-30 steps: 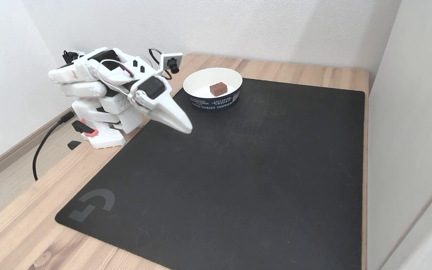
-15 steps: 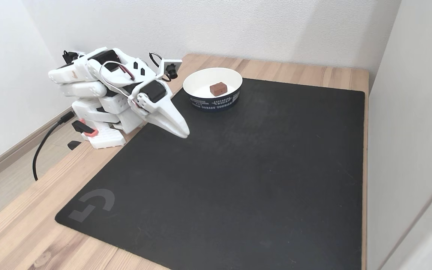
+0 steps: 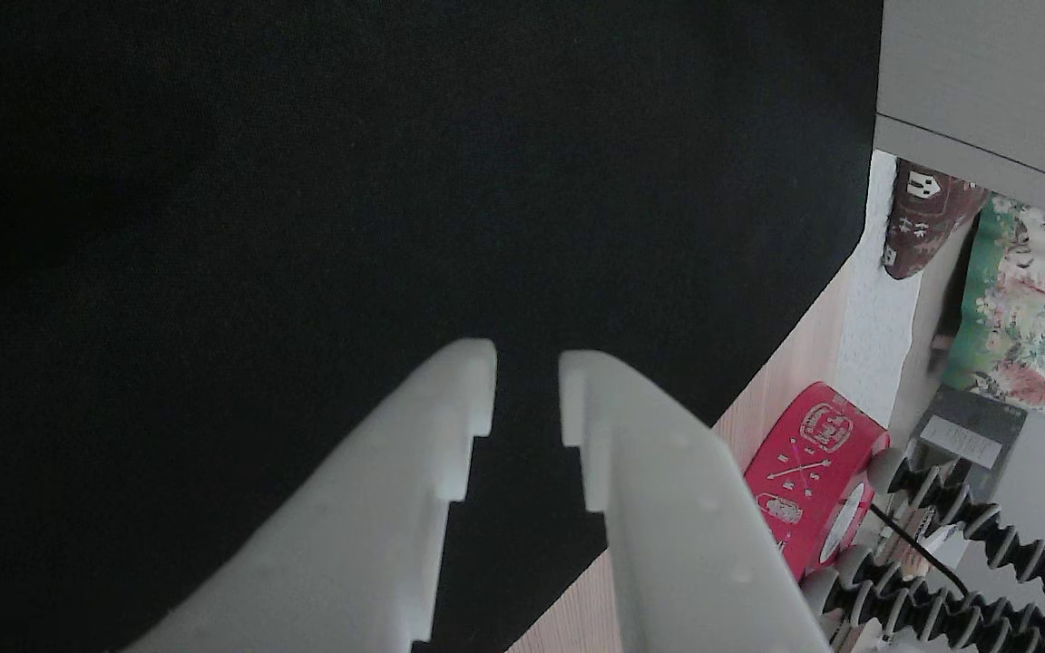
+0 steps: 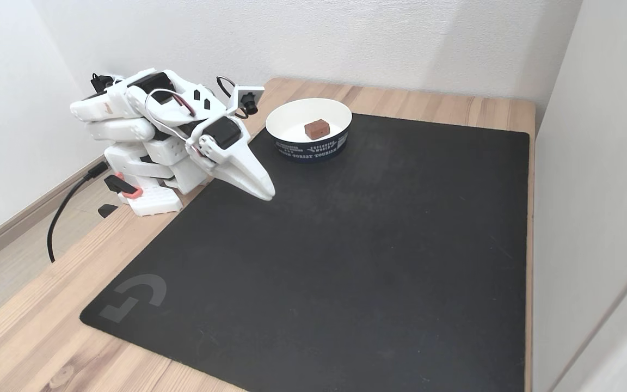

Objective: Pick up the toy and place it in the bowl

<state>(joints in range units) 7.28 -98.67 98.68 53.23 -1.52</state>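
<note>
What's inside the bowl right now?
In the fixed view the toy sits alone on the white floor of the bowl. The near wall hides the front strip of that floor. The gripper is away, over the mat.

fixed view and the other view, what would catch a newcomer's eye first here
In the fixed view, the dark-red toy sits inside the white bowl at the far edge of the big black mat. The folded white arm rests at left, its gripper low over the mat. In the other view the jaws stand slightly apart, holding nothing.
</note>
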